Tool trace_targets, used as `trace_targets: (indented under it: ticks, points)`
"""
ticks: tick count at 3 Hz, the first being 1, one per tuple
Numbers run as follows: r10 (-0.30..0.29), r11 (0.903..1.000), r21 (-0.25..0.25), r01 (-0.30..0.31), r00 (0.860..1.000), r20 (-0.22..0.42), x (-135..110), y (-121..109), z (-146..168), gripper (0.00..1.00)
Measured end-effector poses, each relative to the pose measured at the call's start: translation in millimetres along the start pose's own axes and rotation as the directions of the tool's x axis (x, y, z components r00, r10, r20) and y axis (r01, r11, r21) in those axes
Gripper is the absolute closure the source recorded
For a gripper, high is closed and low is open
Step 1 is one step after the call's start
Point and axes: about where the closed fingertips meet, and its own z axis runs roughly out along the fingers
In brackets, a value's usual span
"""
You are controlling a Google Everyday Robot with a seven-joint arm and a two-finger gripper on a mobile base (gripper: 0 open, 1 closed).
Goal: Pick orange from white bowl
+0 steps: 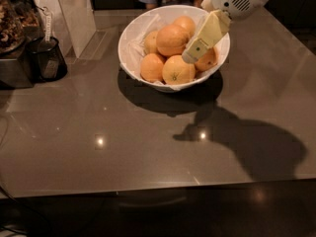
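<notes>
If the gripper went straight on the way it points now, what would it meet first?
Probably the small front orange in the white bowl; the gripper hangs over the bowl just above it, though depth is unclear.

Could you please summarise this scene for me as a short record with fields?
surface: grey table
container: white bowl, far centre of the table
target: orange, on top of the pile in the bowl
others: smaller oranges around it
arm: gripper, over the bowl's right side, right of the orange
progress: orange not yet lifted
</notes>
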Motion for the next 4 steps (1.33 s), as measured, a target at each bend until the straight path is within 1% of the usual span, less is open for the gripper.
trace_targets:
  ticks: [1,2,3,4]
  points:
    - [0.000,1.0000,0.000,0.000,1.000,0.000,0,0,0,0.00]
    - [0.024,0.9993,0.028,-0.025,0.999,0.047,-8,-16,9,0.00]
    - [0.023,0.9991,0.033,-0.025,0.998,0.051,-9,-18,10,0.19]
    - [0.023,0.9991,0.033,-0.025,0.998,0.051,-9,-18,10,0.21]
